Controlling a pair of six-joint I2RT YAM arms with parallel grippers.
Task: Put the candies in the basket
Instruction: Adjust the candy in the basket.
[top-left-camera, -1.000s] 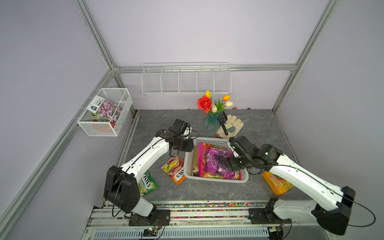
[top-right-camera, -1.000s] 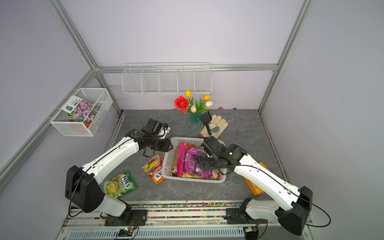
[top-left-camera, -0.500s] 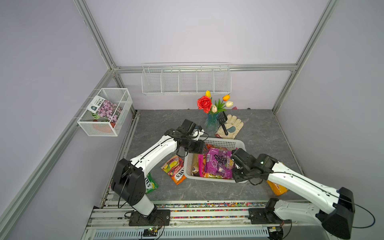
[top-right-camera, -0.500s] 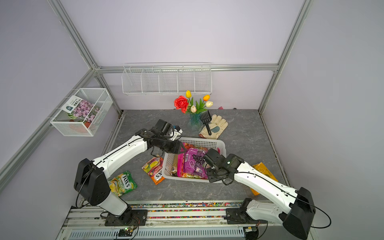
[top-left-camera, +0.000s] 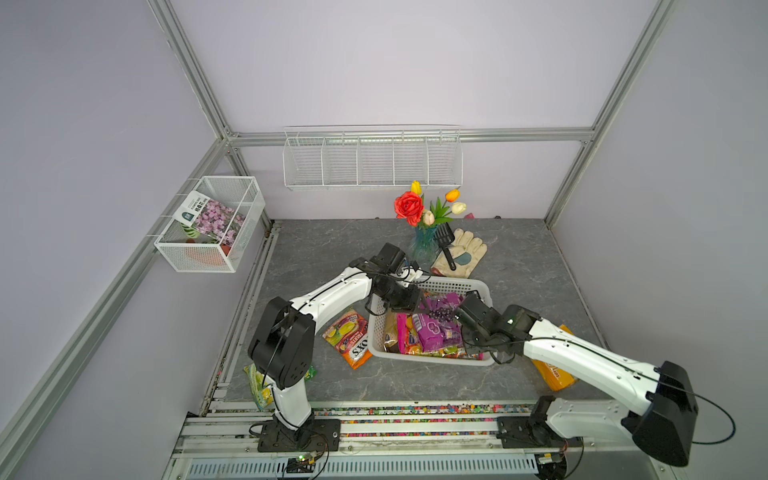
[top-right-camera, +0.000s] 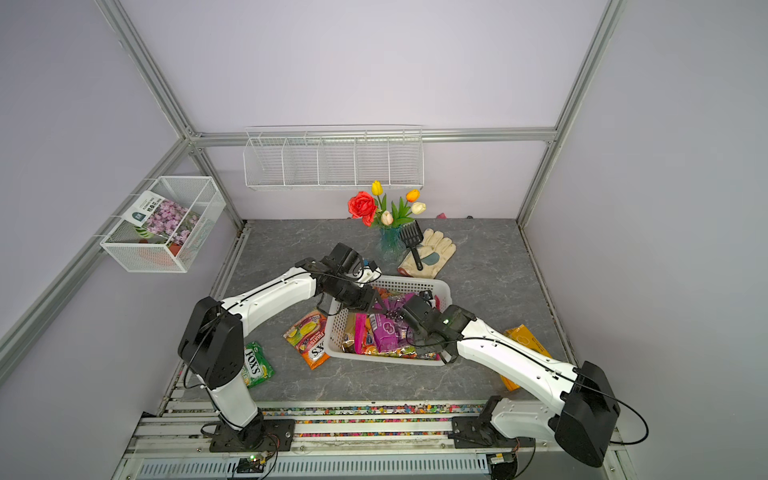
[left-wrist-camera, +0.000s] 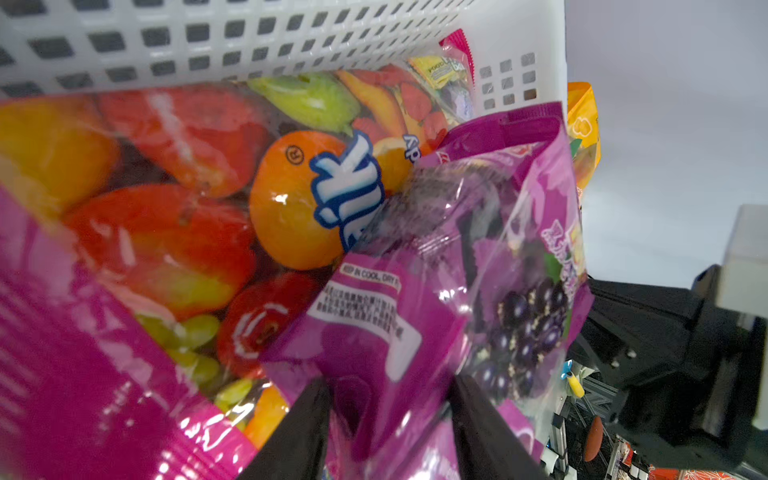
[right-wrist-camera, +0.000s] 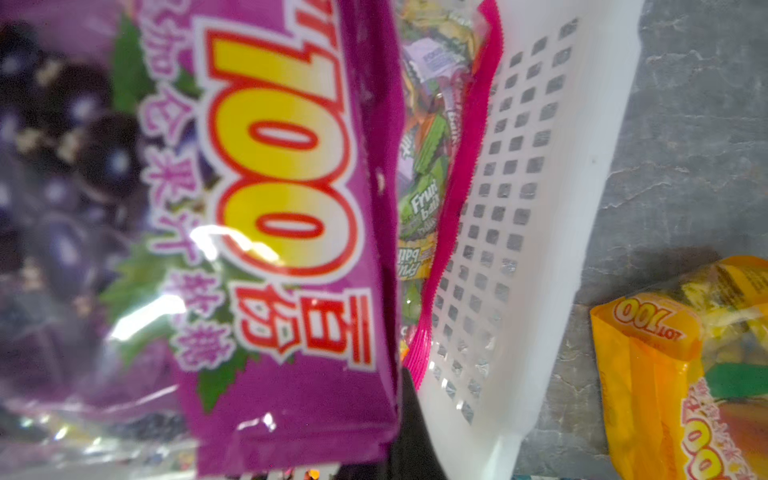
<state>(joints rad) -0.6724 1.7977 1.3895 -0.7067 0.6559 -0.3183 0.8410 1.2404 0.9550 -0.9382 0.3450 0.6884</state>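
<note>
Grape bag (left-wrist-camera: 415, 332) between left fingers (left-wrist-camera: 303, 436); its other end at right fingers (right-wrist-camera: 409, 432), the two pairs facing across it. Below both pairs, in basket (top-left-camera: 453, 284): fruit bag (left-wrist-camera: 187, 208) under grape bag, sweets bag (right-wrist-camera: 428, 187) between grape bag and the wall nearest right fingers. Mango bag (right-wrist-camera: 665, 374) on table (top-left-camera: 332, 249) just outside that wall. FRUITS bag (top-left-camera: 348, 338) just beside the wall on left fingers' side; FOX'S bag (top-right-camera: 255, 365) farther out, by left arm base. Beyond far wall: glove (top-left-camera: 461, 253), spatula (top-left-camera: 445, 245) on it, vase (top-left-camera: 424, 245) beside.

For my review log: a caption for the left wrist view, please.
Left gripper straddles the purple grape bag, which lies over the red-gold fruit bag inside the white basket.
</note>
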